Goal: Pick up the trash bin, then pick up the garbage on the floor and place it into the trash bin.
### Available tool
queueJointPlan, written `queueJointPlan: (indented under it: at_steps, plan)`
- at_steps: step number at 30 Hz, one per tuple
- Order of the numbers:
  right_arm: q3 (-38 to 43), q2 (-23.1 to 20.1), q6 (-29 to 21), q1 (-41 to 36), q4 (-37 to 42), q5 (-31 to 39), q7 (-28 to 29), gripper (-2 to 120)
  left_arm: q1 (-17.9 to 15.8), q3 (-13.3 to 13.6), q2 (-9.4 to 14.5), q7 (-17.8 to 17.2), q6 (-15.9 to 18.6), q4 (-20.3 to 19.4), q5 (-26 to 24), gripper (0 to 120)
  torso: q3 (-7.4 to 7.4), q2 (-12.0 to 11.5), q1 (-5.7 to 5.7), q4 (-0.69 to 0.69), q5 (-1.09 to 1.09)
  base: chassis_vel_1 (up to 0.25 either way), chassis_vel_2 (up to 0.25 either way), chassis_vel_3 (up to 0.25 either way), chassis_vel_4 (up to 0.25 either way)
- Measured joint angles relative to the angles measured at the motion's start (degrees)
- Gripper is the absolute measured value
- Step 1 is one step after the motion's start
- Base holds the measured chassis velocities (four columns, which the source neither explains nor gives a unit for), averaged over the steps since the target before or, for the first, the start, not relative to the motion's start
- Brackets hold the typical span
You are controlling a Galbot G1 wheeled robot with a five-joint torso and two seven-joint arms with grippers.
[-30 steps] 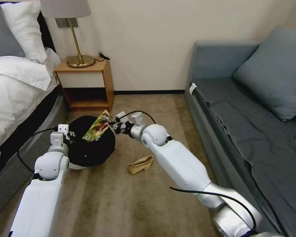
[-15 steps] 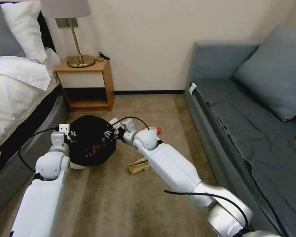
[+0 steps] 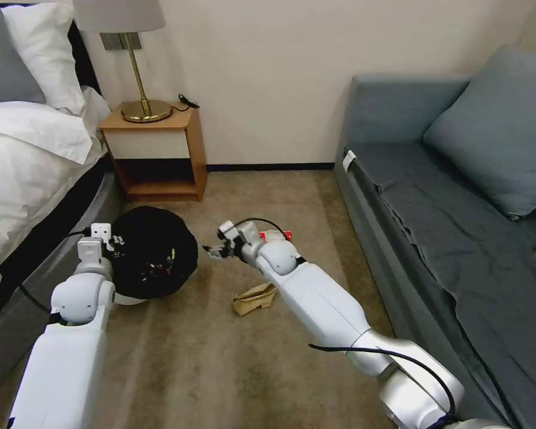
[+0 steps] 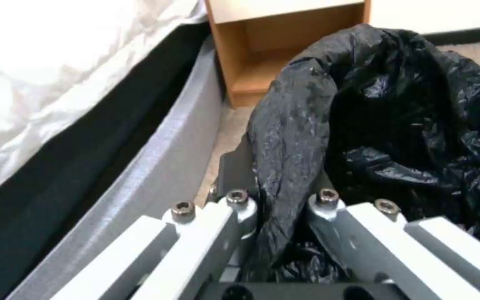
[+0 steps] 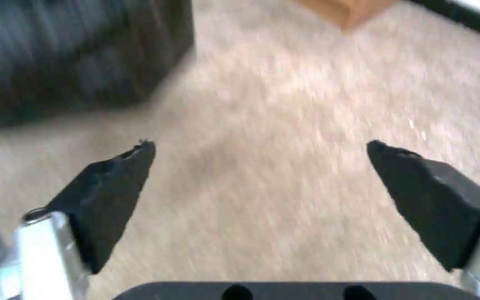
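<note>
We hold the bin, right end effector empty

Our left end effector point(image 4: 281, 208) clamps the trash bin's point(image 3: 155, 253) crinkled black liner; right end effector point(image 5: 259, 183) gapes over carpet.

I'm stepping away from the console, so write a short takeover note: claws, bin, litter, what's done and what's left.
Left claw: shut on the trash bin, gripping its bag-lined rim, between the bed and the right arm.
Right claw: open and empty, over bare carpet just right of the bin.
Done: bin is in hand; a shiny wrapper lies inside it.
Left: the crumpled brown paper bag on the carpet beside the right forearm, and the red-and-white packet partly hidden behind the right wrist. Any further litter is not visible from here.
</note>
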Motion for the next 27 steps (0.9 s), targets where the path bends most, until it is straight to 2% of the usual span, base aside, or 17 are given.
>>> queueJointPlan:
  at_steps: [5,11,15,22,27]
  plan:
    - [0.13,-0.18,3.11,-1.85,-4.85,-5.7,-2.21,100,-0.28,-0.42,0.29,-0.06,0.05,0.26,-0.53,5,0.0,0.0,0.0,0.0,0.0,0.0,0.0,0.0,0.0]
    - [0.44,-0.21,4.42,-4.11,-6.65,-8.39,-2.3,100,-0.2,-0.57,0.14,-0.11,0.05,0.47,-0.59,5,0.0,0.0,0.0,0.0,0.0,0.0,0.0,0.0,0.0]
    - [0.95,0.29,7.48,-5.22,-9.98,-12.85,-2.56,100,-0.32,-0.57,0.21,-0.14,0.04,0.91,-0.59,5,0.0,0.0,0.0,0.0,0.0,0.0,0.0,0.0,0.0]
    - [1.54,0.7,9.14,-5.83,-12.23,-15.78,-3.69,100,-0.71,-0.08,0.17,-0.16,0.02,1.2,-0.55,5,0.0,0.0,0.0,0.0,0.0,0.0,0.0,0.0,0.0]
    - [1.83,1.34,9.97,-6.4,-13.96,-17.5,-4.46,95,-0.42,0.05,-0.13,-0.16,-0.01,1.1,-0.54,5,0.0,0.0,0.0,0.0,0.0,0.0,0.0,0.0,0.0]
